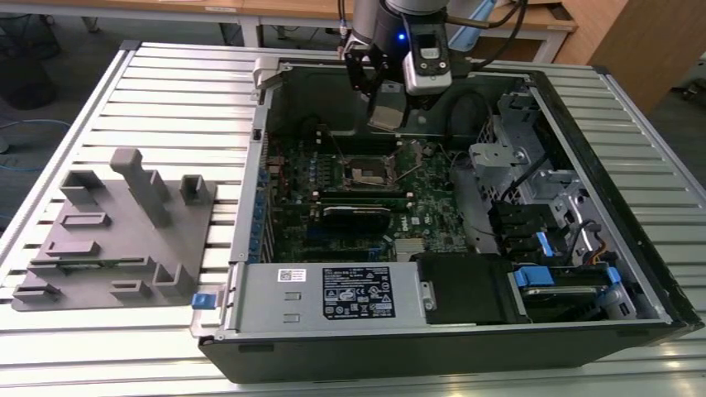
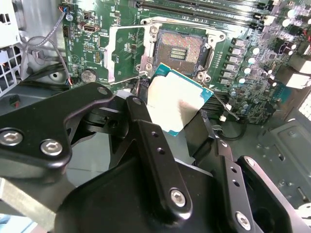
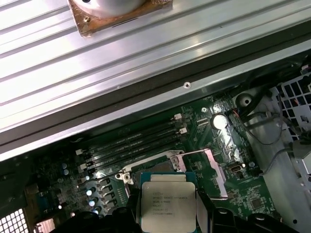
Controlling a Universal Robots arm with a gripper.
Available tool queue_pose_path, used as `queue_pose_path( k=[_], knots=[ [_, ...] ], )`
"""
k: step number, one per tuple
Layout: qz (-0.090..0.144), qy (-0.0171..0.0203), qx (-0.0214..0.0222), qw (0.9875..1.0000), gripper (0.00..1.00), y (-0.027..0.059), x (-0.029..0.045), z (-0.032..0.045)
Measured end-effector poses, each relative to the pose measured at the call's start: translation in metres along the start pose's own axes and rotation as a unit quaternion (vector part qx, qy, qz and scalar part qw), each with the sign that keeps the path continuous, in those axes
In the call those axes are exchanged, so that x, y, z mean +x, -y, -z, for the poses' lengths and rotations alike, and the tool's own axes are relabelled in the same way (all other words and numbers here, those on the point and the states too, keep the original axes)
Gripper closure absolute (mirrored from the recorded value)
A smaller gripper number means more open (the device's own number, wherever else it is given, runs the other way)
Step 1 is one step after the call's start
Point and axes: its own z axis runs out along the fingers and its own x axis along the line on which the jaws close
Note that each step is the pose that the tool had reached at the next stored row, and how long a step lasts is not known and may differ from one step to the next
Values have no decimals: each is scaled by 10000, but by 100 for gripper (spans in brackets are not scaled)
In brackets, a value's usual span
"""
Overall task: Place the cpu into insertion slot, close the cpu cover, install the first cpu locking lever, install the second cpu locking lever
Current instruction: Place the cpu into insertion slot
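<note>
Gripping the cpu [image 2: 177,99] in the pincer [image 2: 170,121] by two opposite edges, metal top up, likely to spare its underside. Hovering with the insertion slot [image 2: 182,51] below and just ahead of the pincer tips, not seated. Off to one side of the tips, cpu cover [image 2: 111,51] standing open, keeping the way clear.

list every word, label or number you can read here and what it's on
cpu, held in the tool: lines of print on its metal top, too small to read
black label on the silver box: print and symbols, too small to read
white sticker beside it: unreadable
green circuit board: tiny white markings, unreadable
nothing can be quoted
</note>
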Motion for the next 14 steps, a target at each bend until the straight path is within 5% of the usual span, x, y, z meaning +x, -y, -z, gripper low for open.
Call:
queue_pose_path(
  k=[14],
  knots=[
    [-111,10,-3,9999,46,0,0,-1]
  ],
)
